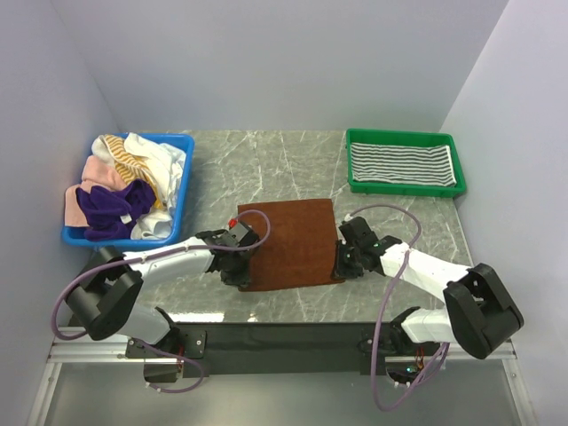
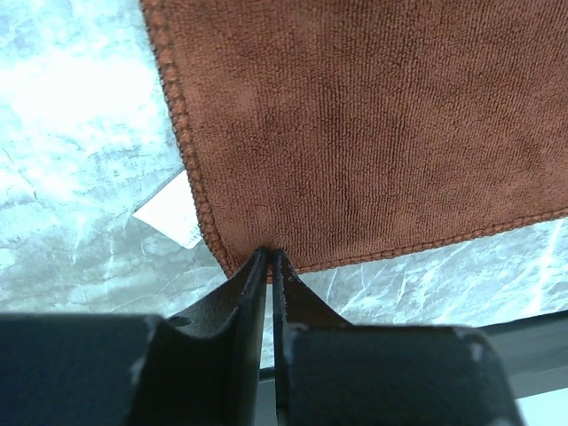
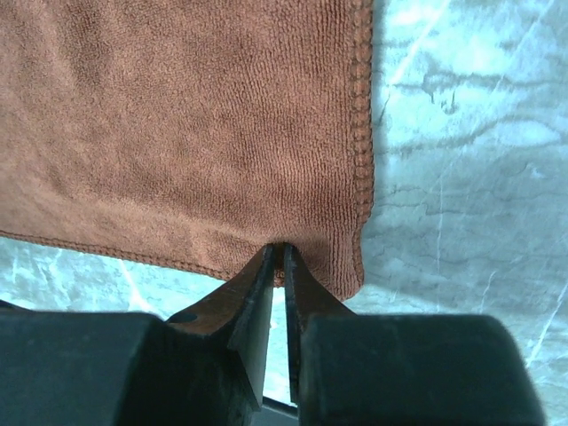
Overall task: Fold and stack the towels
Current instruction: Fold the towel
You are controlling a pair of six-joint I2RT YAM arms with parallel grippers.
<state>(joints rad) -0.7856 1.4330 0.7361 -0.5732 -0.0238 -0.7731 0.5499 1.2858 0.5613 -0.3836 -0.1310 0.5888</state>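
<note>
A plain brown towel (image 1: pixel 293 240) lies spread flat in the middle of the marble table. My left gripper (image 1: pixel 242 268) is shut on its near left corner; in the left wrist view the fingertips (image 2: pixel 271 256) pinch the hem of the brown towel (image 2: pixel 373 133). At the near right corner, my right gripper (image 1: pixel 340 264) is shut on the near edge, where a small fold of the towel (image 3: pixel 177 133) sits between the tips (image 3: pixel 284 248). A grey-white striped towel (image 1: pixel 399 161) lies folded in the green tray (image 1: pixel 406 189).
A blue basket (image 1: pixel 184 169) at the back left holds a heap of mixed towels (image 1: pixel 120 182), white, pink, purple and yellow-striped. A white label (image 2: pixel 173 209) sticks out beside the brown towel's left edge. Walls close in on the left, right and back.
</note>
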